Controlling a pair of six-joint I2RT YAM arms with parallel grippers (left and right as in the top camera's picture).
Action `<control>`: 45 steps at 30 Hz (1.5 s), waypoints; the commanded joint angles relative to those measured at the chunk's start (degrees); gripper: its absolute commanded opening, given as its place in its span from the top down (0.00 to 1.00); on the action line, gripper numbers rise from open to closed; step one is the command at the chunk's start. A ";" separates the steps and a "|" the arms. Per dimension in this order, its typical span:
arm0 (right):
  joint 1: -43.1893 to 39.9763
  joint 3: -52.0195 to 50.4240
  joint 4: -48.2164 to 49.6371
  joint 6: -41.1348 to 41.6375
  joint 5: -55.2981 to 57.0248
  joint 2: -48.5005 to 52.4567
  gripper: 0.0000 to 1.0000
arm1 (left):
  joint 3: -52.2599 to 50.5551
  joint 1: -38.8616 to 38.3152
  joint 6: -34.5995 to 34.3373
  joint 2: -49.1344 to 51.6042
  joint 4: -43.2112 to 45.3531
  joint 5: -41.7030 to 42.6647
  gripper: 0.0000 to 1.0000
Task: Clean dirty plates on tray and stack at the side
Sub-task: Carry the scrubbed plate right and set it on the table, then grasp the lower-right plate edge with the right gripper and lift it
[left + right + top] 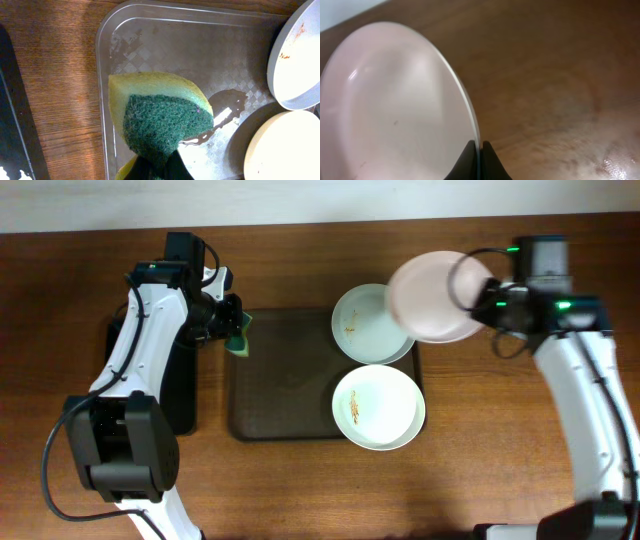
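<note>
Plate (432,298) pinched by right hand (479,154) over wooden table (300,490); left hand (161,169) clamps sponge (160,107).

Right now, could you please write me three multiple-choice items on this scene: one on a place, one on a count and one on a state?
1. Where is the sponge? A. over the left rim of the tray; B. on a plate; C. at the tray's right rim.
2. How many plates lie on the tray? A. one; B. two; C. three.
3. What state is the right gripper in? A. open and empty; B. shut on a plate's rim; C. shut on the sponge.

Answers: 1 A, the left gripper holds it over that rim. 2 B, two smeared plates sit there. 3 B, it pinches the edge of the lifted plate.
</note>
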 commanded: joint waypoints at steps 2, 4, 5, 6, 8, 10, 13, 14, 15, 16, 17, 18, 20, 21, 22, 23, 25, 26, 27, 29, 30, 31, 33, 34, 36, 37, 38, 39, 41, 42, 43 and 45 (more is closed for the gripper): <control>-14.10 -2.10 -0.81 -1.49 -5.16 5.46 0.96 | 0.44 0.00 0.94 -0.20 0.39 0.04 0.99; -18.34 -4.13 -0.09 -1.44 -3.54 8.63 0.96 | 0.44 0.00 0.94 -0.20 0.57 0.04 0.99; -19.54 -4.46 0.59 -1.46 -2.56 10.12 0.96 | 0.44 0.00 0.94 -0.20 0.61 0.04 0.99; -20.11 -4.57 1.27 -1.49 -1.75 11.61 0.96 | 0.44 0.00 0.94 -0.20 0.63 0.04 0.99; -20.17 -4.81 1.38 -1.49 0.72 13.77 0.96 | 0.44 0.00 0.92 -0.20 0.83 0.07 0.99; -20.20 -6.23 1.99 -1.49 2.62 14.95 0.96 | 0.44 -0.02 0.92 -0.20 0.79 0.04 0.99; -20.20 -9.75 5.35 -1.46 4.11 16.06 0.95 | 0.44 -0.02 0.92 -0.20 1.20 0.04 0.99; -20.20 -10.69 6.14 -1.49 4.15 16.26 0.70 | 0.44 0.00 0.94 -0.20 1.18 0.04 0.99; -20.17 -10.75 6.08 -1.22 3.96 16.26 0.50 | 0.44 0.00 0.94 -0.20 1.18 0.04 0.99; -20.17 -9.03 4.09 -1.09 1.81 15.76 0.38 | 0.44 0.00 0.94 -0.20 1.18 0.04 0.99; -20.11 -5.20 -0.87 -1.31 -1.20 14.47 0.37 | 0.44 0.00 0.94 -0.20 1.18 0.04 0.99; -19.78 -2.64 -4.24 -1.57 -3.23 13.18 0.37 | 0.44 0.00 0.94 -0.20 1.18 0.02 0.99; -16.68 2.58 -12.41 -4.52 -10.91 8.59 0.38 | 0.44 0.00 0.94 -0.20 1.18 0.02 0.99; -13.46 2.56 -14.16 -4.52 -12.98 6.51 0.38 | 0.44 0.00 0.94 -0.20 1.18 0.04 0.99; -10.21 2.56 -15.91 -4.52 -13.16 5.95 0.39 | 0.44 0.00 0.94 -0.20 1.18 0.04 0.99; -5.66 2.01 -17.22 -4.50 -13.16 6.05 0.40 | 0.44 0.00 0.94 -0.20 1.16 0.02 0.99; 3.19 -1.27 -17.05 -4.46 -12.90 6.62 0.43 | 0.44 0.00 0.94 -0.20 1.14 0.04 0.99; 7.26 -3.58 -16.68 -3.50 -12.09 7.50 0.46 | 0.44 0.00 0.94 -0.20 1.14 0.04 0.99; 9.70 -5.29 -16.15 -1.77 -10.45 8.33 0.48 | 0.44 0.00 0.94 -0.20 1.14 0.04 0.99; 13.62 -10.36 -12.50 -0.55 -9.62 9.18 0.53 | 0.44 0.00 0.94 -0.20 1.14 0.04 0.99; 14.78 -13.68 -9.44 -0.11 -9.46 9.40 0.57 | 0.44 0.00 0.94 -0.20 1.14 0.04 0.99; 15.10 -16.85 -6.25 0.96 -8.31 9.40 0.60 | 0.44 0.00 0.94 -0.20 1.14 0.04 0.99; 15.08 -22.08 -0.31 0.85 -8.13 9.40 0.63 | 0.44 0.00 0.94 -0.20 1.16 0.02 0.99; 15.08 -23.61 1.62 0.66 -8.13 9.40 0.64 | 0.44 0.00 0.94 -0.20 1.16 0.02 0.99; 15.08 -25.62 4.09 0.24 -8.09 9.40 0.67 | 0.44 0.00 0.94 -0.20 1.16 0.02 0.99; 15.08 -26.53 5.49 0.24 -7.89 9.40 0.70 | 0.44 0.00 0.94 -0.20 1.16 0.02 0.99; 15.10 -27.06 6.16 0.24 -7.91 9.40 0.79 | 0.44 0.00 0.94 -0.20 1.16 0.02 0.99; 15.15 -27.08 6.10 0.24 -7.96 9.40 0.85 | 0.44 0.00 0.94 -0.20 1.16 0.02 0.99; 15.91 -27.02 5.14 0.26 -8.63 9.38 0.96 | 0.44 0.00 0.94 -0.20 1.16 0.02 0.99; 16.74 -26.64 4.11 0.26 -9.38 9.29 0.96 | 0.44 0.00 0.94 -0.20 1.11 0.02 0.99; 18.62 -24.20 1.11 0.26 -12.07 9.20 0.96 | 0.46 0.00 0.96 -0.20 0.94 0.04 0.99; 23.02 -18.58 -2.36 0.28 -12.96 8.94 0.96 | 1.18 0.22 1.16 -0.42 -0.61 0.04 0.99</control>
